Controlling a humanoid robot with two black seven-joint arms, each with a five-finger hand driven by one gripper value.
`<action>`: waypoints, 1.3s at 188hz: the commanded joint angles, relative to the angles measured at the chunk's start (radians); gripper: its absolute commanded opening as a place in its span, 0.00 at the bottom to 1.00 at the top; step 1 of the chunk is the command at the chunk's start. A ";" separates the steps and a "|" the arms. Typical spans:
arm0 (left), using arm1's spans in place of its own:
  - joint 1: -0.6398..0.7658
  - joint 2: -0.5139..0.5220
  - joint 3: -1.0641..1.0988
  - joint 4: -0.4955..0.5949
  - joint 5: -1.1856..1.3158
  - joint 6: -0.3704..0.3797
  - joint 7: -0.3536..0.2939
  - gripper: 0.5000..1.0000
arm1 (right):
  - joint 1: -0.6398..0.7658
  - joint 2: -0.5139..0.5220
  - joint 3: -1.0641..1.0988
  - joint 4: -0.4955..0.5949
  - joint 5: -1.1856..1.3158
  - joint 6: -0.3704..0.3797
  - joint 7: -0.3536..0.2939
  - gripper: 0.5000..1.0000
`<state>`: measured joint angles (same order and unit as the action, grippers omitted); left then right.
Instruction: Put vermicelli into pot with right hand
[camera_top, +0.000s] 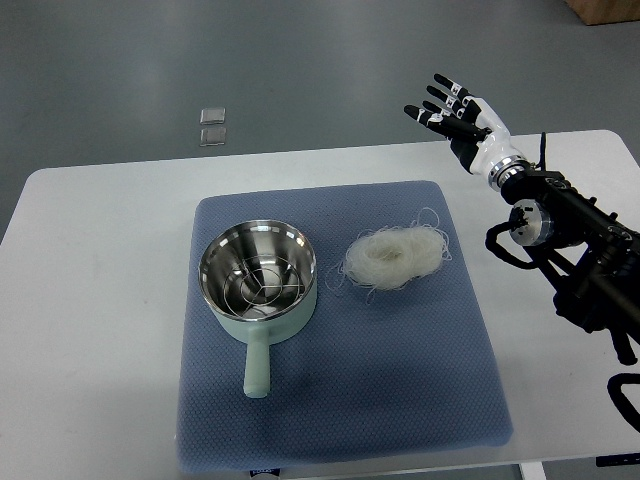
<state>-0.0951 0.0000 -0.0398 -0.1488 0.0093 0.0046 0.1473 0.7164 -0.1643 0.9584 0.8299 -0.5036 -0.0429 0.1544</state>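
Note:
A loose white nest of vermicelli (392, 257) lies on the blue mat (340, 400), just right of the pot. The pale green pot (257, 278) has a shiny steel inside with a wire rack in it, and its handle points toward the near edge. My right hand (450, 110) is raised above the table's far right part, up and to the right of the vermicelli and well apart from it. Its fingers are spread and hold nothing. The black right arm (570, 240) comes in from the right edge.
The mat lies on a white table (90, 300). Two small clear squares (212, 126) lie on the grey floor beyond the table's far edge. A brown box corner (605, 10) shows at the top right.

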 joint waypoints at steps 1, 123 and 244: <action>0.000 0.000 0.000 0.000 0.000 0.000 0.000 1.00 | 0.000 -0.001 -0.001 0.000 0.000 0.001 0.016 0.85; 0.000 0.000 0.000 0.000 0.000 0.000 0.000 1.00 | 0.060 -0.103 -0.107 0.017 -0.139 0.169 0.048 0.84; 0.000 0.000 0.001 -0.002 0.000 0.000 0.000 1.00 | 0.469 -0.325 -0.696 0.156 -0.722 0.549 0.105 0.84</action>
<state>-0.0952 0.0000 -0.0384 -0.1498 0.0093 0.0046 0.1472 1.1283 -0.4867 0.3347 0.9693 -1.2025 0.4668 0.2607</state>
